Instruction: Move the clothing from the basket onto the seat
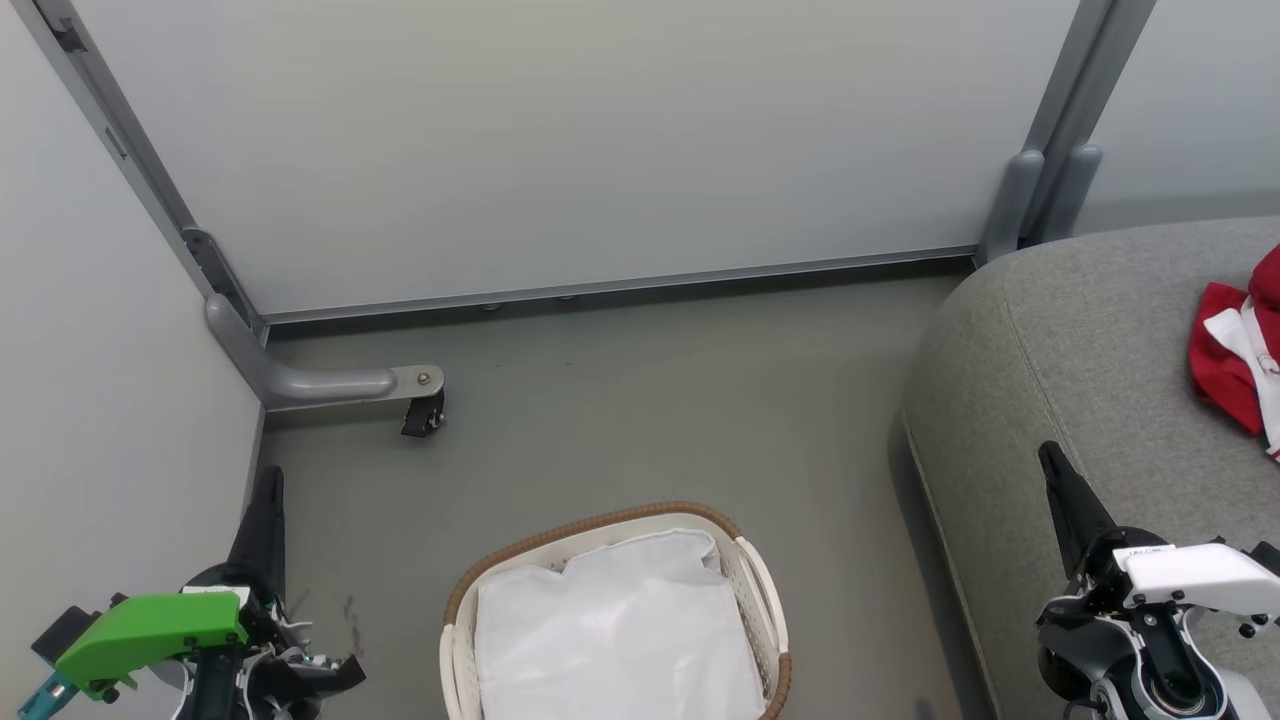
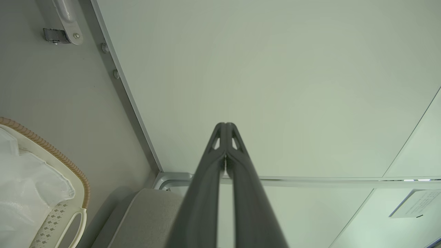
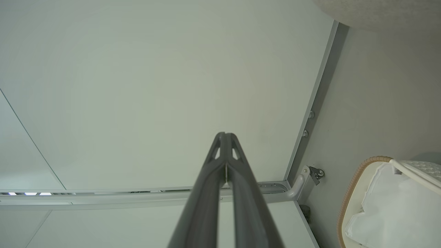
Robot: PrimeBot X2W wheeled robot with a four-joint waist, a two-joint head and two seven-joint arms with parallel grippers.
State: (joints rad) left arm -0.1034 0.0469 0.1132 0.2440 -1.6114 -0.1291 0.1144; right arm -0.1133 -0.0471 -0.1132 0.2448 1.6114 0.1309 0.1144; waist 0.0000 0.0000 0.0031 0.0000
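The basket (image 1: 460, 600) stands on the floor at the bottom centre of the head view, holding just its white cloth liner (image 1: 610, 630); its woven rim (image 2: 51, 151) also appears in the left wrist view and again as the basket (image 3: 348, 196) in the right wrist view. Red clothing with white trim (image 1: 1235, 350) lies on the grey seat (image 1: 1080, 340) at the right edge. My left gripper (image 1: 270, 478) sits low at the left, shut and holding nothing (image 2: 225, 124). My right gripper (image 1: 1048, 452) hangs over the seat's front part, shut and holding nothing (image 3: 225, 134).
Pale partition panels (image 1: 600, 140) close off the back and left. A grey metal foot with a black caster (image 1: 420, 412) juts onto the floor behind the basket. Grey floor (image 1: 650, 400) lies between the basket, the panels and the seat.
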